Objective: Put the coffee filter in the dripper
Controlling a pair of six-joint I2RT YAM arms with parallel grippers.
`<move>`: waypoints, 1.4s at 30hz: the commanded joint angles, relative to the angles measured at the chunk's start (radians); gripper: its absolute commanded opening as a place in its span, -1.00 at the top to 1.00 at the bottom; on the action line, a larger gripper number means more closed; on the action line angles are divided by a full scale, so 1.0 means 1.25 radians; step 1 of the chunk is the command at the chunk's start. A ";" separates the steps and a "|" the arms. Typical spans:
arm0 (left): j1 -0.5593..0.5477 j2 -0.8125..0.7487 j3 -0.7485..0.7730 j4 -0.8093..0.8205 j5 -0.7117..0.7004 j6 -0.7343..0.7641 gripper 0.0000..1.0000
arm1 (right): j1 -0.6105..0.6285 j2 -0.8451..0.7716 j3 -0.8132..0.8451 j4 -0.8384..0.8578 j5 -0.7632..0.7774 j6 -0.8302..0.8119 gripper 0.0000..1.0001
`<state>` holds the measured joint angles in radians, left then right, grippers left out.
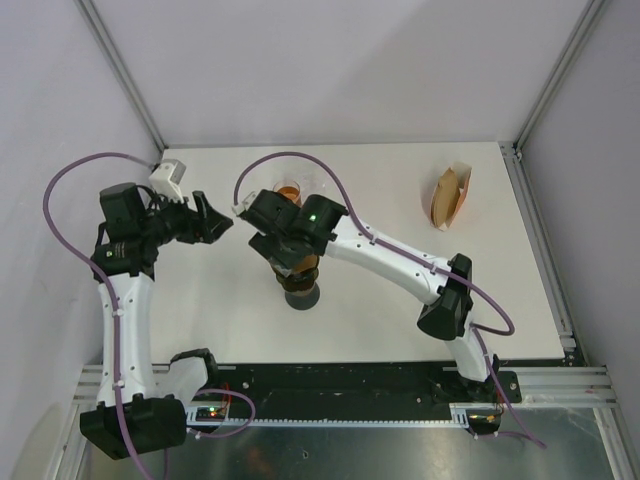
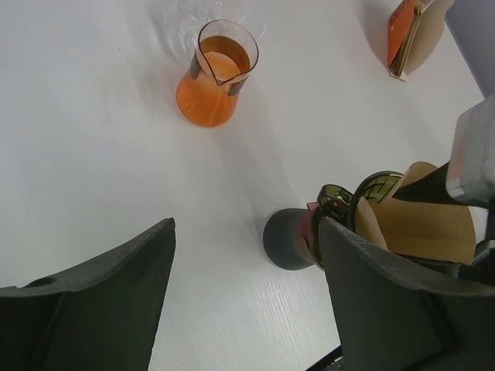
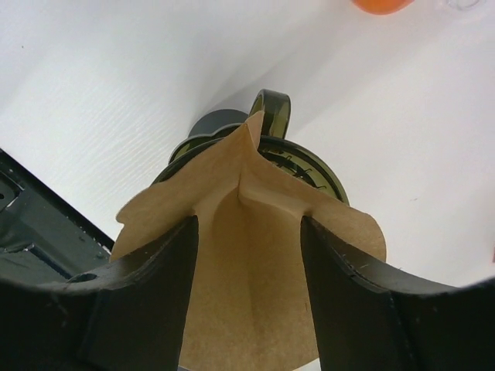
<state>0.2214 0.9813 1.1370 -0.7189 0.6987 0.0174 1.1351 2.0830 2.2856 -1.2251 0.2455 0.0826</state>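
Note:
A brown paper coffee filter [image 3: 247, 278] is loose around my right gripper's [image 3: 247, 247] spread fingers, its edges flaring out over them. It sits in the green glass dripper [image 3: 309, 166], whose rim and handle show just beyond it. In the top view my right gripper [image 1: 287, 248] covers the dripper, which stands on a dark grey base [image 1: 300, 295]. My left gripper [image 1: 208, 221] is open and empty, raised to the left of the dripper. In the left wrist view [image 2: 244, 232] the dripper [image 2: 336, 207] and filter [image 2: 421, 224] lie to the right.
A glass carafe of orange liquid [image 1: 288, 188] stands just behind the dripper, also in the left wrist view [image 2: 216, 73]. An orange-and-white holder with spare filters [image 1: 450, 195] sits at the back right. Grey walls enclose the white table [image 1: 380, 320].

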 commanded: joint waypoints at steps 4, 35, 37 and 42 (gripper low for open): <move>-0.052 -0.024 -0.034 0.012 0.036 -0.006 -0.57 | 0.007 -0.072 0.009 0.043 0.050 -0.016 -0.21; -0.264 0.039 -0.015 0.020 -0.023 -0.041 -0.49 | 0.026 -0.226 -0.120 0.201 0.098 -0.028 -0.16; -0.264 0.038 -0.012 0.019 -0.025 -0.040 -0.49 | 0.018 -0.258 -0.160 0.226 0.122 -0.021 -0.17; -0.266 0.036 0.001 0.021 -0.027 -0.036 -0.49 | -0.043 -0.350 -0.310 0.309 0.108 0.026 -0.22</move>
<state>-0.1028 1.0298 1.0870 -0.7185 0.6724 -0.0269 1.1442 1.7489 2.0041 -0.9596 0.3603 0.0731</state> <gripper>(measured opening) 0.746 0.604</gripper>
